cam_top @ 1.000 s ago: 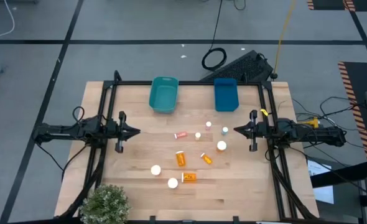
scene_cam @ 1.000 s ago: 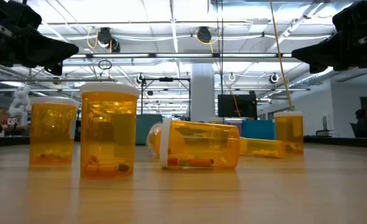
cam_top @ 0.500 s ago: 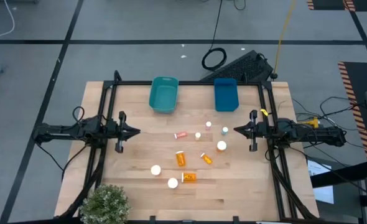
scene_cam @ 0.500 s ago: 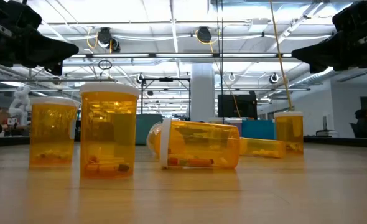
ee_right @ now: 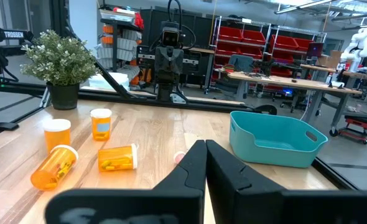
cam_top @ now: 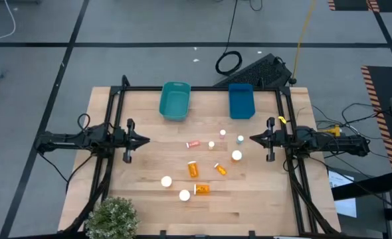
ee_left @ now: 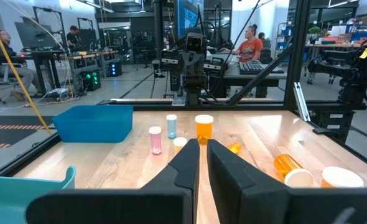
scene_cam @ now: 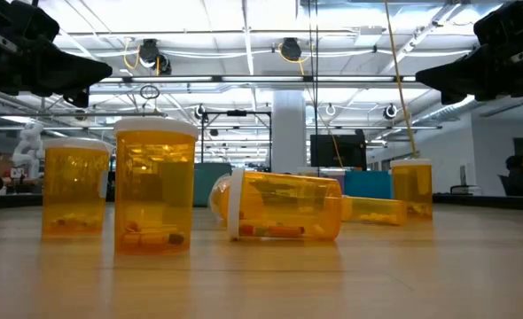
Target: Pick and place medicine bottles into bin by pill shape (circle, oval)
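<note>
A: Both arms wait at the table's sides; left gripper (cam_top: 145, 140) and right gripper (cam_top: 254, 139) have fingers nearly together, holding nothing.

B: The bottles (cam_top: 193, 169) lie mid-table, bunched. Reaching in could knock the lying ones rolling.

Potted plant (cam_top: 111, 216) on wooden table (cam_top: 149, 206) corner.

bright, even overhead strip lighting, soft faint shadows, sharp focus, mild ceiling glare
</note>
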`<state>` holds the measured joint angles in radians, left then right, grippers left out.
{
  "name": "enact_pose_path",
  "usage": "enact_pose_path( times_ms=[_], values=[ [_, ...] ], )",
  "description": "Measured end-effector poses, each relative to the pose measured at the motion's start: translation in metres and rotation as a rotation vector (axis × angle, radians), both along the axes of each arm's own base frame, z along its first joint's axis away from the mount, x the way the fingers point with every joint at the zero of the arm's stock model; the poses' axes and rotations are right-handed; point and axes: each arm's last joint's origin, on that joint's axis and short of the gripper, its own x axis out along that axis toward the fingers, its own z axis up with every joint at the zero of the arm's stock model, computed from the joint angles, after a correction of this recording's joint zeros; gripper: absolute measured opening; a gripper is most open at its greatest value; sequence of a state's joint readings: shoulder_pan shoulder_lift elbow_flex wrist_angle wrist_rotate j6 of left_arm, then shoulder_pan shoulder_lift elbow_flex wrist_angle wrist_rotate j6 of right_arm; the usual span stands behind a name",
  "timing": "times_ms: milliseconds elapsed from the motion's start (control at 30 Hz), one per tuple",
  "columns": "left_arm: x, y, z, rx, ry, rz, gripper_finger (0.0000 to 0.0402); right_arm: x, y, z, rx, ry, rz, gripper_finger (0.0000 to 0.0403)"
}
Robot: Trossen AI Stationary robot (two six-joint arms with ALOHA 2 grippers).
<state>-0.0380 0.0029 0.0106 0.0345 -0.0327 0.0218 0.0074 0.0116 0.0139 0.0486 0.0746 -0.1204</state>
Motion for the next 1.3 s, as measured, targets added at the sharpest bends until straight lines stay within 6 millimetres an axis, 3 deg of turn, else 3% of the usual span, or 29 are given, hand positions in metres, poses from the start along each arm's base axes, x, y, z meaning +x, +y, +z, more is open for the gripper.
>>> enact_pose_path(
  times_ms=[467, 600, 1033, 1300],
  values=[
    [0.000, 0.000, 0.000, 0.000, 0.000, 0.000, 0.0035, 0.001, 0.000, 0.003, 0.073, -0.004, 0.000, 0.0000],
    [0.000, 0.000, 0.000, 0.000, 0.000, 0.000, 0.0035, -0.002, 0.000, 0.042, 0.107, -0.047, 0.002, 0.0000],
    [0.000, 0.000, 0.001, -0.001, -0.015, 0.013, 0.0035, 0.006, 0.000, 0.160, 0.118, 0.133, -0.008, 0.0000],
    [0.000, 0.001, 0.001, -0.002, -0.016, 0.022, 0.0035, 0.020, 0.000, 0.207, 0.183, 0.274, -0.024, 0.0000]
  ],
)
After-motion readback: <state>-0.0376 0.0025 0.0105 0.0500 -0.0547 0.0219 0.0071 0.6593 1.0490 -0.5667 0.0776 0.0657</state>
